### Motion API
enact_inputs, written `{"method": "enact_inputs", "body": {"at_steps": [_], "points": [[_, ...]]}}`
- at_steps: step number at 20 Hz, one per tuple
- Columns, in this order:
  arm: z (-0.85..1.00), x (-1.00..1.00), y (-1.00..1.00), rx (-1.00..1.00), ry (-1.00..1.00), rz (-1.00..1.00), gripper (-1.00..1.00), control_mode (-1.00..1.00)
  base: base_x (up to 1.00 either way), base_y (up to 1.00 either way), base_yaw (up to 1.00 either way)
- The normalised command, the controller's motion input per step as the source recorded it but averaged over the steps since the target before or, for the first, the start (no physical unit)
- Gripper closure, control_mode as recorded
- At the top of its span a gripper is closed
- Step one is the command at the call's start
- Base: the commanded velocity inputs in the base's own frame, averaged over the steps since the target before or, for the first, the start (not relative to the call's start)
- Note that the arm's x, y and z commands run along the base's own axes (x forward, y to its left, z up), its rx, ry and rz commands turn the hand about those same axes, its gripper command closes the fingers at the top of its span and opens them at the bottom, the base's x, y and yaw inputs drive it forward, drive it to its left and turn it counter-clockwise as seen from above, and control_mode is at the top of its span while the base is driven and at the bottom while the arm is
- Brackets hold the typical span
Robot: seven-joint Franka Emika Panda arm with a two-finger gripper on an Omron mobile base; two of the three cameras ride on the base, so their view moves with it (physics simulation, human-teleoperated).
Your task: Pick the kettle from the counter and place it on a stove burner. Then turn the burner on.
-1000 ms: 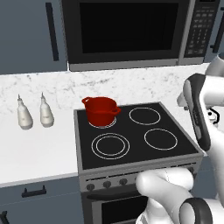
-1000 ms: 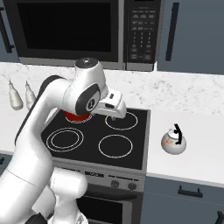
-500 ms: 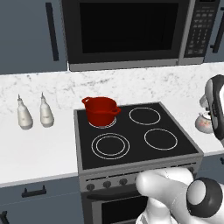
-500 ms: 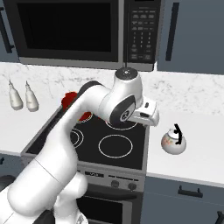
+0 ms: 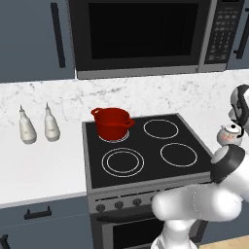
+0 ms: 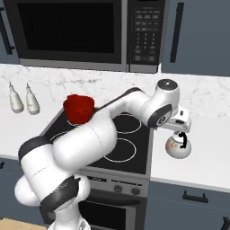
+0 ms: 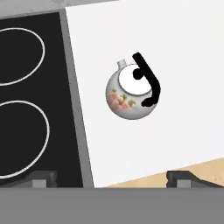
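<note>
Gripper (image 6: 180, 128), swung from above the cooktop (image 5: 146, 151) to hover over the kettle (image 7: 131, 90), jaws spread and empty; kettle sits on the counter (image 7: 175, 52) right of the stove, so descent comes next.

Kettle (image 7: 131, 92) on counter (image 7: 175, 48) right of cooktop (image 7: 30, 105), pincer (image 7: 111, 177) above it

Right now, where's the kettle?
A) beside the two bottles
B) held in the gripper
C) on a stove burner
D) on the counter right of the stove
D: the kettle sits on the white counter just right of the stove, with the open gripper above it and nothing between its fingers.
</note>
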Motion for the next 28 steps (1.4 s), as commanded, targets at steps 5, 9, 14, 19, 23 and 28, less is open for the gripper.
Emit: {"method": "enact_inputs", "body": {"at_steps": [5,9,14,19,23,28], "points": [[-0.71,0.29,-1.00,0.01,0.07,0.07,-1.00,-1.00,0.00,0.00,0.00],[-0.43,0.16,-0.84,0.01,0.00,0.09,-1.00,-1.00,0.00,0.00,0.00],[-0.04,0.05,-0.03,0.08,0.01,0.03,-1.00,-1.00,0.00,0.00,0.00],[-0.20,0.29,0.00,0.00,0.00,0.00,-1.00,-1.00,0.00,0.00,0.00],[-0.30,0.57,0.00,0.00,0.00,0.00,-1.00,-1.00,0.00,0.00,0.00],[-0.15,0.44,-0.01,0.00,0.00,0.00,-1.00,-1.00,0.00,0.00,0.00]]}}
